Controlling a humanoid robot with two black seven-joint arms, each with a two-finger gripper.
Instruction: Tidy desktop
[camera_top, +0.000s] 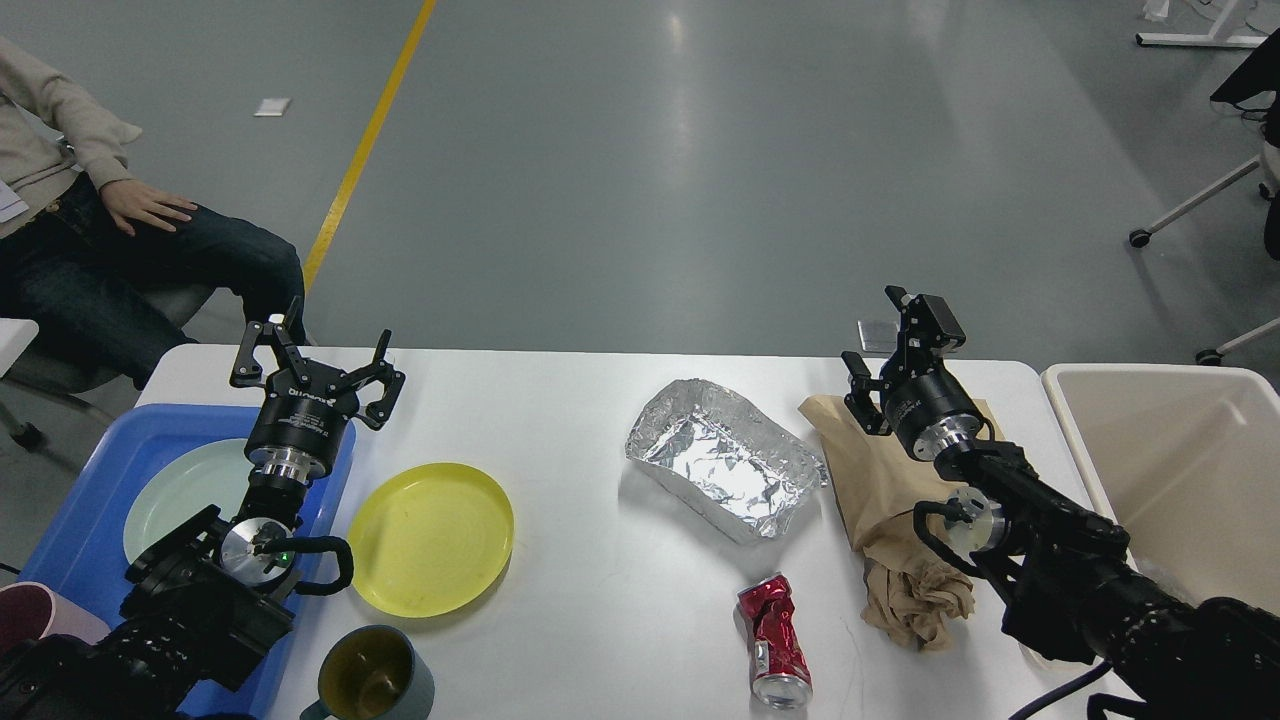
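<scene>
The desktop (560, 400) fills the lower half of the view, a big white slab with rounded corners, running from the seated person (90, 230) at the far left across to the beige bin (1180, 470) pressed against its right end. On the left a blue tray (70, 500) overhangs the near-left part of the top, and a pale green plate (175, 490) lies in it. Over to the right, a crumpled brown paper bag (880, 500) sprawls from the far edge toward the near side, its twisted end nearest the camera. Just left of it, touching or nearly so, sits a foil tray (725, 455), open side up and dented. A yellow plate (432, 537) lies flat just beside the blue tray. The left gripper (315, 352) hovers above the tray's far corner, fingers splayed wide, nothing between them. The right gripper (885, 345) hangs over the far end of the paper bag, its two fingers parted with clear air between them, holding nothing. Near the front edge a grey-green mug (375, 675) stands below the yellow plate, and a crushed red can (775, 640) lies on its side between the foil tray and the front edge.
</scene>
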